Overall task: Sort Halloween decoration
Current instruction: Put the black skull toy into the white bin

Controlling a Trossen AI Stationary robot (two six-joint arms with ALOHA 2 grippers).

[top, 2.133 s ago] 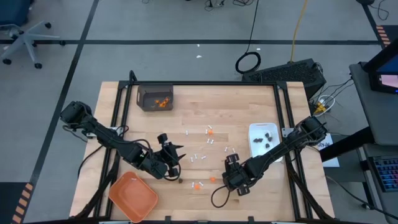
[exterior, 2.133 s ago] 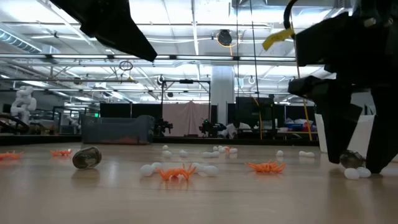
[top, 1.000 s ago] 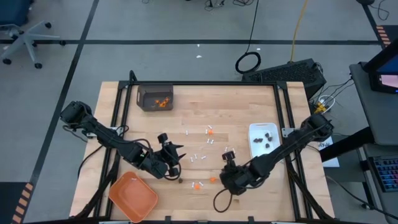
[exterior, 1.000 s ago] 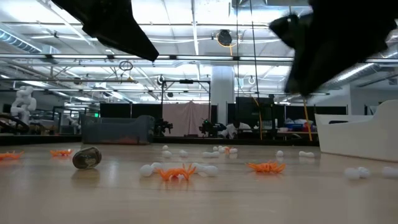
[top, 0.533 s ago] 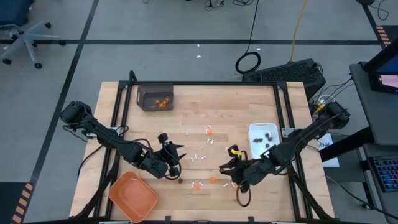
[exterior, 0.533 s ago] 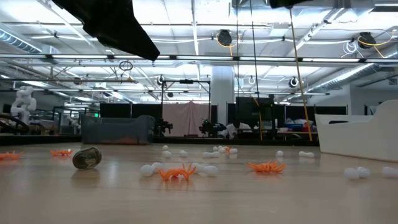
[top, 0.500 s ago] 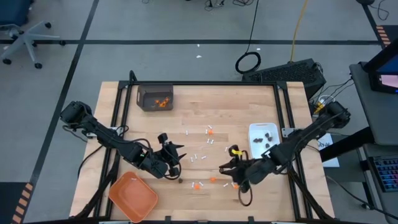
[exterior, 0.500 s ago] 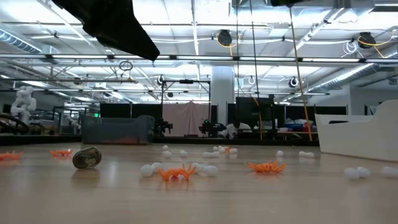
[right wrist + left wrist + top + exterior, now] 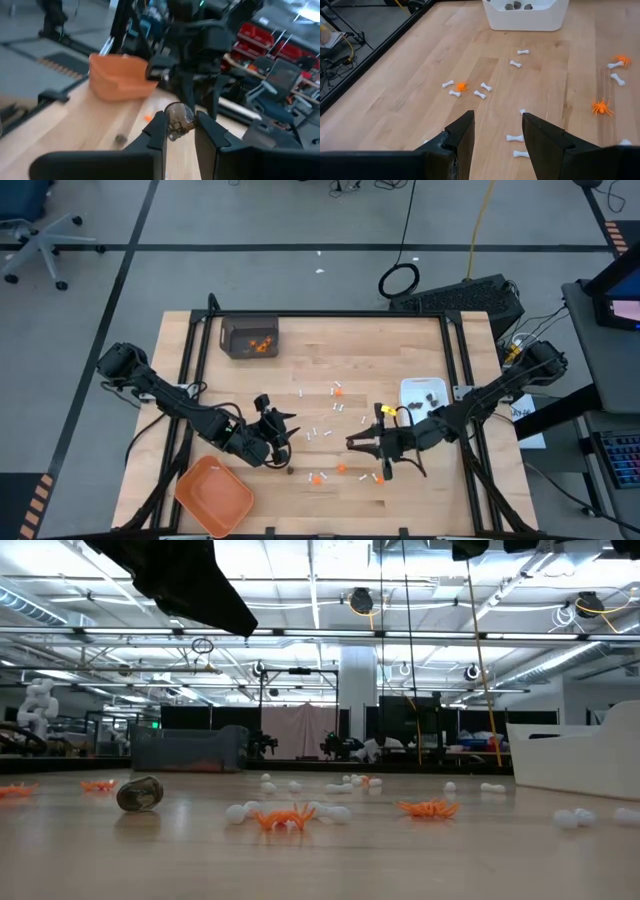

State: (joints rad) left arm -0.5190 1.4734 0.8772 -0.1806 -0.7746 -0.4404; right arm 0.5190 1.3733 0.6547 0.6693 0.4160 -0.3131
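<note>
1. Right end effector (image 9: 352,443) raised over the tabletop (image 9: 380,350) right of centre, pointing toward the left arm; fingers (image 9: 156,131) clamped on a small dark roundish piece (image 9: 176,114) (exact kind hard to tell, brown-grey with a shiny face).
2. Left end effector (image 9: 290,426) hanging above the tabletop left of centre, jaws parted, nothing between the fingers (image 9: 462,132).
3. Small white sticks (image 9: 319,433) scattered across the middle of the tabletop, between the two end effectors and a bit beyond; more visible past the left fingers (image 9: 480,94).
4. Orange bits: one near the tabletop middle (image 9: 338,392), several at the front edge area (image 9: 318,477); spidery shape clear in low view (image 9: 283,818) and left wrist view (image 9: 601,106).
5. One dark brown-black bit (image 9: 291,472) lying on the tabletop just in front of the left end effector; same kind of round dark piece in low view (image 9: 140,794).
6. White rectangular dish (image 9: 407,414) at the right side of the tabletop, dark bits inside (image 9: 432,396).
7. Dark bin (image 9: 229,345) at the back left corner, orange bits in it (image 9: 263,345).
8. Orange tray (image 9: 225,504) at the front left corner, tilted relative to the tabletop edge (contents not discernible).
</note>
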